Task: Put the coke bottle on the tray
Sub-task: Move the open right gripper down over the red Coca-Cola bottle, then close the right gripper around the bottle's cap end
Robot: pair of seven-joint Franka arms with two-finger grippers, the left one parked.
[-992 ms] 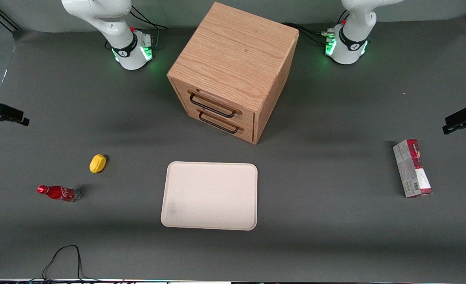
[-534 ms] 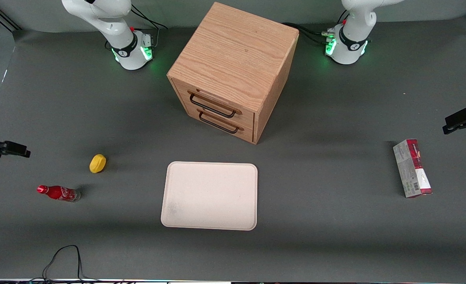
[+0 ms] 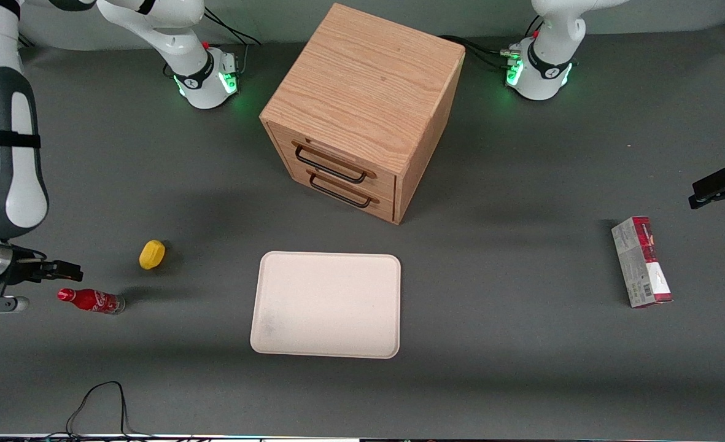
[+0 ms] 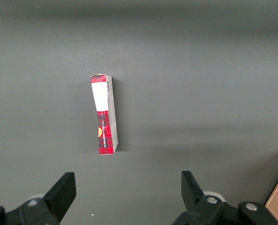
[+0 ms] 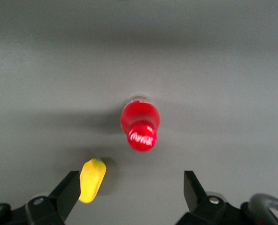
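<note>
The coke bottle (image 3: 90, 300), small and red with a red cap and a clear base, stands on the grey table toward the working arm's end. The right wrist view looks down on its cap and shoulders (image 5: 140, 123). My gripper (image 3: 54, 285) hangs open and empty above the table close by the bottle's cap, touching nothing. In the right wrist view the open gripper (image 5: 129, 192) has its two black fingers (image 5: 66, 191) spread wide, with the bottle ahead of the gap. The cream-beige tray (image 3: 325, 304) lies flat in the middle of the table, with nothing on it.
A small yellow fruit (image 3: 152, 254) lies close to the bottle and shows by one finger in the right wrist view (image 5: 92, 179). A wooden two-drawer cabinet (image 3: 362, 110) stands farther from the camera than the tray. A red-and-white carton (image 3: 640, 261) lies toward the parked arm's end.
The right arm has swung into view from the table's edge. Its gripper has moved nearer the front camera and toward the bottle. The bottle, fruit and tray have not moved.
</note>
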